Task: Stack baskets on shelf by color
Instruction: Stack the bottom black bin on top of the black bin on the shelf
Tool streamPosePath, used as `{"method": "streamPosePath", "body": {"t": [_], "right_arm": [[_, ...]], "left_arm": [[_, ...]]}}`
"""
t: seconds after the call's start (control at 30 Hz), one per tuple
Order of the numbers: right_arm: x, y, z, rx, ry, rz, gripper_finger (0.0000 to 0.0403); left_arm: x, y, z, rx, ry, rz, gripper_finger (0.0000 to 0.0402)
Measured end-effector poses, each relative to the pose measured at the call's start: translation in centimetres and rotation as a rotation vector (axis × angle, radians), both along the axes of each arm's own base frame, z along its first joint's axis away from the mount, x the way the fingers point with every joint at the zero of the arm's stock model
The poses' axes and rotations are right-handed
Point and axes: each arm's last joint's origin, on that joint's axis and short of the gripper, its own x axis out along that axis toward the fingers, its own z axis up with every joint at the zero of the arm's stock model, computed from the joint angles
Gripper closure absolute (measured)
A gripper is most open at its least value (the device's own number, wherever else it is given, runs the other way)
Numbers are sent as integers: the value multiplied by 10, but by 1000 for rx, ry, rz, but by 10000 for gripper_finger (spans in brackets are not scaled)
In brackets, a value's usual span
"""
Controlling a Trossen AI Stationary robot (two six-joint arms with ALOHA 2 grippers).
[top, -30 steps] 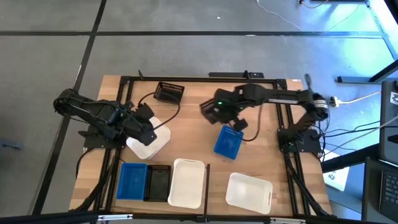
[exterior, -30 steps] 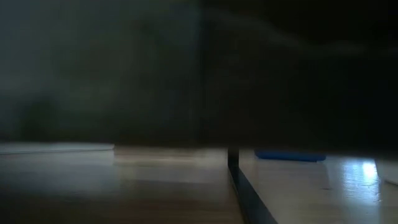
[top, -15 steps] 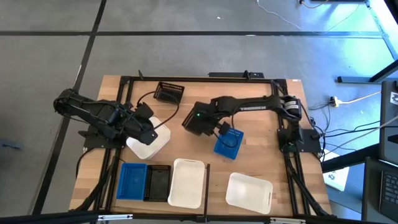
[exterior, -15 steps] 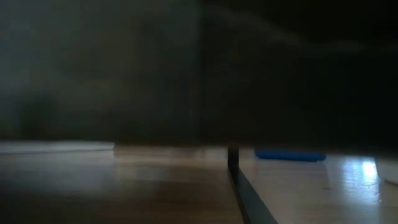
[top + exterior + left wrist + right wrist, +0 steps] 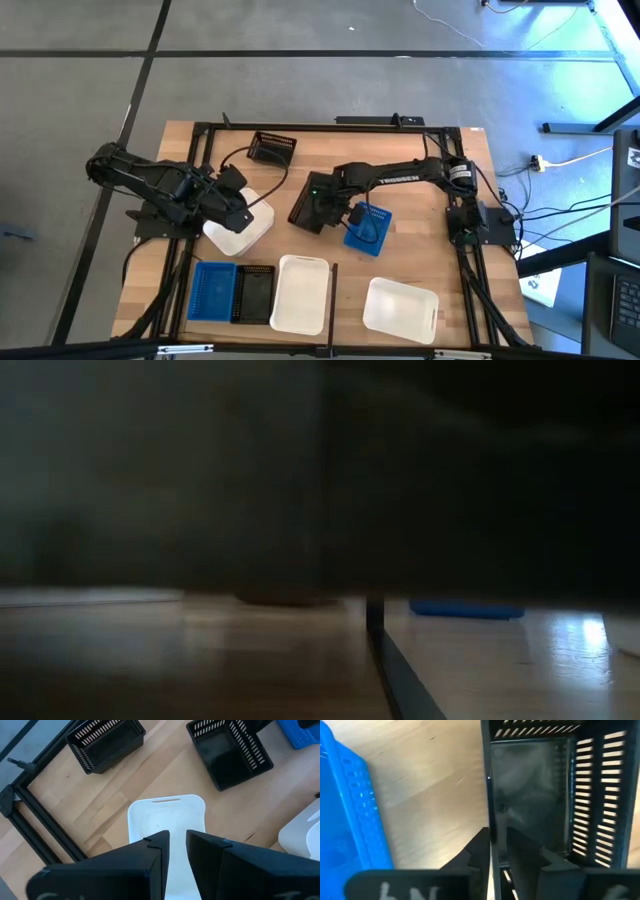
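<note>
Baskets lay scattered over the shelf [image 5: 310,165], the wooden plank board with black rails. The right hand [image 5: 497,851] sat near the middle of the board, its fingers [image 5: 479,854] a little apart, straddling one wall of a black slotted basket [image 5: 545,790]; a grip was not certain. A blue basket [image 5: 368,228] lay just beside that black one. The left hand [image 5: 176,840] hung over a white basket [image 5: 167,817] on the board's left side, its fingers [image 5: 155,851] slightly apart well above the basket's rim. Another black basket [image 5: 271,148] stood near the far edge. Along the near edge sat a blue basket [image 5: 212,291] touching a black one [image 5: 254,293], then two more white baskets [image 5: 301,293] [image 5: 400,306].
</note>
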Motion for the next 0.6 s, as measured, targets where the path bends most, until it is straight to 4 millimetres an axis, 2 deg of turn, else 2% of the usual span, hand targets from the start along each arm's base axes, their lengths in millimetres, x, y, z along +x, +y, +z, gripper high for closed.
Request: {"method": "streamPosePath", "body": {"t": [0.13,0.3,0.5,0.6], "right_arm": [[3,0,8,-20,-25,-12,325],[7,-1,50,20,-85,-130,323],[6,1,94,96,-93,-226,323],[4,2,110,163,-92,-281,322]], "left_arm": [[0,0,0,-13,-12,29,345],[3,9,0,-86,-36,150,345],[9,35,-1,-137,-28,269,345],[10,54,-1,-158,19,246,345]]}}
